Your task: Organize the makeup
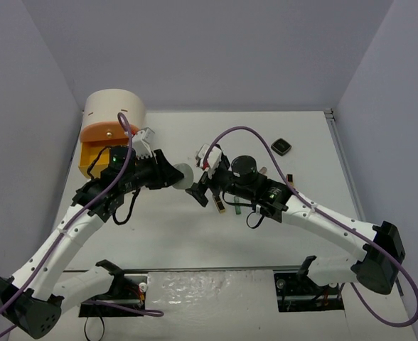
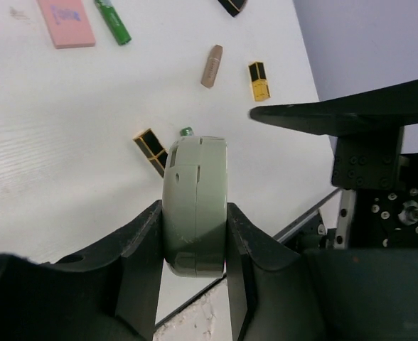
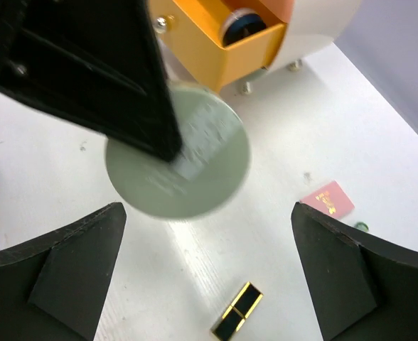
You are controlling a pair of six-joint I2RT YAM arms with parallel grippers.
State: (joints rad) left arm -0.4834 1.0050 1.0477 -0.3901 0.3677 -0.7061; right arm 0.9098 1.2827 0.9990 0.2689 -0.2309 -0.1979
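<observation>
- Dark fingers [image 2: 141, 249] of the left gripper [image 2: 193, 213] fill the foreground of the left wrist view, clamped on the round sage compact [image 2: 195, 177], one pad on each flat face.
- Held on edge, the compact has its rim standing out past the fingertips.
- From the right wrist camera, the same compact shows its round face, partly covered by a left finger crossing in front of it.
- Spread wide and holding nothing, the right gripper [image 3: 207, 234] faces that compact, which sits ahead of its jaws and apart from both fingers.
- Behind the compact, a yellow drawer [image 3: 209, 50] stands pulled out of the cream drum box [image 1: 113, 106], with a round blue compact [image 3: 241, 25] lying inside it.
- On the white table [image 1: 266, 128], a gold-black tube [image 2: 152, 150] lies just beyond the gripped compact, with a second gold-black tube [image 2: 259, 80] and a tan tube [image 2: 211, 65] farther off.
- Side by side at the top of the left wrist view lie a pink square compact [image 2: 67, 21] and a green tube [image 2: 113, 21].
- Well apart from both arms, a black square compact [image 1: 281, 147] rests near the table's far right.
</observation>
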